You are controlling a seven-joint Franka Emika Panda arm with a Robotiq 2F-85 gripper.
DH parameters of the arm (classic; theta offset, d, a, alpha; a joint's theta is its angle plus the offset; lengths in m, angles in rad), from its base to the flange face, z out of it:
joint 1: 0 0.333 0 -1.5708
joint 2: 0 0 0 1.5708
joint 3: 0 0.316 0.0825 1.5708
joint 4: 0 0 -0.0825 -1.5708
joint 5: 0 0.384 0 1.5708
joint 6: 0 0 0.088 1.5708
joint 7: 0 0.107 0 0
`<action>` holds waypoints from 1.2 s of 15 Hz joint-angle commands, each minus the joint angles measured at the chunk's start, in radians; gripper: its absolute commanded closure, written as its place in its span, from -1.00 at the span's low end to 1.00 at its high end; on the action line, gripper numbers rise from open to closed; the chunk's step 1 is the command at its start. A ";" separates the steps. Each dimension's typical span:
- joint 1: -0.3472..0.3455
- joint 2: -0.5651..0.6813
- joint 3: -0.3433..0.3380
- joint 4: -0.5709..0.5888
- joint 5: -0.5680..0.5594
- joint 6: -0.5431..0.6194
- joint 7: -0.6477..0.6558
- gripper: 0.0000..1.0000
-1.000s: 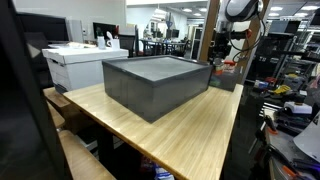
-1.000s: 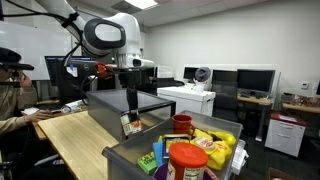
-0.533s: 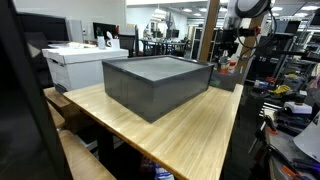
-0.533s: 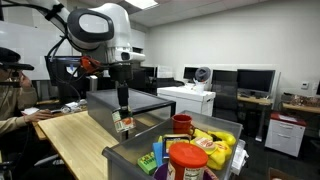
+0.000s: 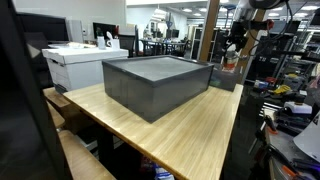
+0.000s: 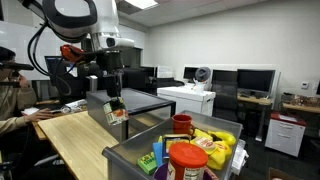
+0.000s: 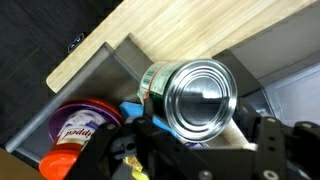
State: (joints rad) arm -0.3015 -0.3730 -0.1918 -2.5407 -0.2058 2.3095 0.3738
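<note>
My gripper [image 7: 198,138] is shut on a metal can [image 7: 198,96] with a green and white label; its shiny end faces the wrist camera. In both exterior views the gripper [image 6: 113,97] [image 5: 236,48] holds the can [image 6: 117,113] [image 5: 231,63] in the air, above the edge of a large grey bin [image 5: 155,83] [image 6: 128,160] on the wooden table [image 5: 190,130]. The bin holds a jar with an orange lid [image 7: 72,132] [image 6: 187,160], a red cup [image 6: 182,124] and yellow packets [image 6: 222,146].
A white box [image 5: 82,62] stands beside the table. A seated person [image 6: 12,95] is at the picture's left edge. Desks with monitors [image 6: 240,80] and a white cabinet [image 6: 190,100] stand behind. Cluttered shelves [image 5: 290,95] lie past the table's end.
The arm has risen and moved away over the bin's edge with the can held in the gripper; the can now hangs higher, clear of the bin's contents.
</note>
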 commanded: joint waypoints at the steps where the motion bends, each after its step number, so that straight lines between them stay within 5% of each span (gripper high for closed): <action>1: -0.029 -0.087 0.052 -0.001 -0.016 -0.074 0.049 -0.08; 9: -0.022 -0.128 0.129 0.172 -0.013 -0.310 0.120 -0.08; 18: 0.008 0.008 0.184 0.505 -0.042 -0.562 0.143 -0.08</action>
State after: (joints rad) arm -0.3081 -0.4537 -0.0284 -2.1824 -0.2097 1.8414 0.4826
